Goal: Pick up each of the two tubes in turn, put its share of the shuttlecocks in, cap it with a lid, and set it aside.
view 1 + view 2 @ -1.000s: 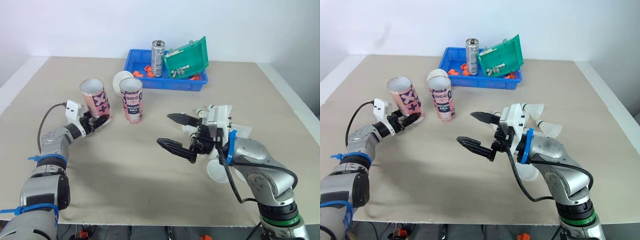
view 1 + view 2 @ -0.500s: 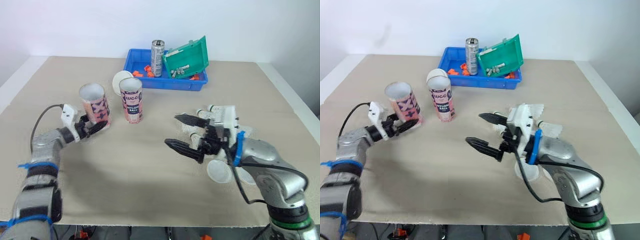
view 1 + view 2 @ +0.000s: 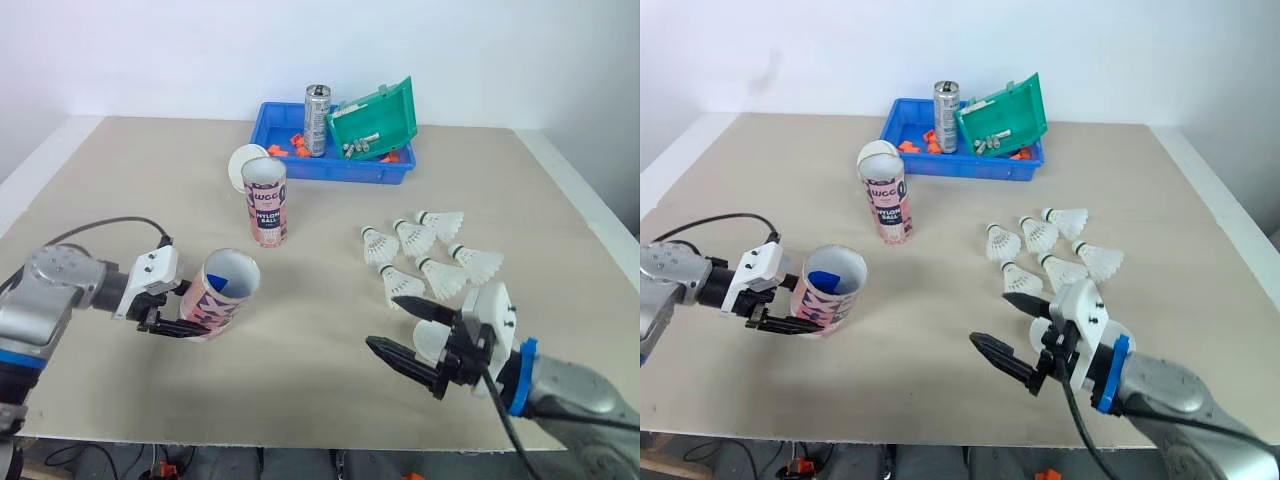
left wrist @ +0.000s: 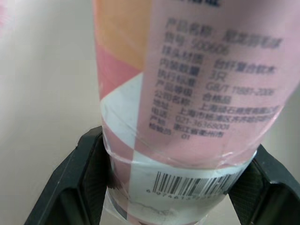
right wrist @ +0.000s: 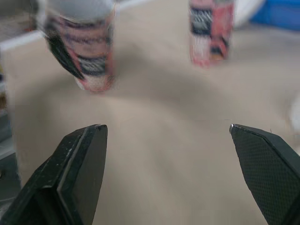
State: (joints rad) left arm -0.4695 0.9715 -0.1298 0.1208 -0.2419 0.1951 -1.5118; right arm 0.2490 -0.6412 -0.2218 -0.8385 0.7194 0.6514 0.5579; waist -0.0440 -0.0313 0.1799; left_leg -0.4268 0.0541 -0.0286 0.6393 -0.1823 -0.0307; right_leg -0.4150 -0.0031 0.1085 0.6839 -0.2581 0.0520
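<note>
My left gripper (image 3: 192, 312) is shut on a pink patterned tube (image 3: 225, 290), held low over the front left of the table and tilted so its open mouth faces up and toward me. In the left wrist view the tube (image 4: 187, 93) sits between both black fingers (image 4: 75, 183). A second pink tube (image 3: 264, 200) stands upright further back, with a white lid (image 3: 240, 161) leaning behind it. Several white shuttlecocks (image 3: 415, 238) lie at centre right. My right gripper (image 3: 388, 322) hangs open and empty near the front edge, short of the shuttlecocks. Another white lid (image 3: 430, 340) lies just behind it.
A blue bin (image 3: 300, 165) stands at the back centre, holding a metal can (image 3: 317, 118), a tilted green box (image 3: 375, 115) and small orange parts. Bare table stretches between the two arms and along the left side.
My left gripper has carried the pink tube from beside the other tube toward the table's front and tilted it. The right arm has drawn back to the front, uncovering the shuttlecocks.
</note>
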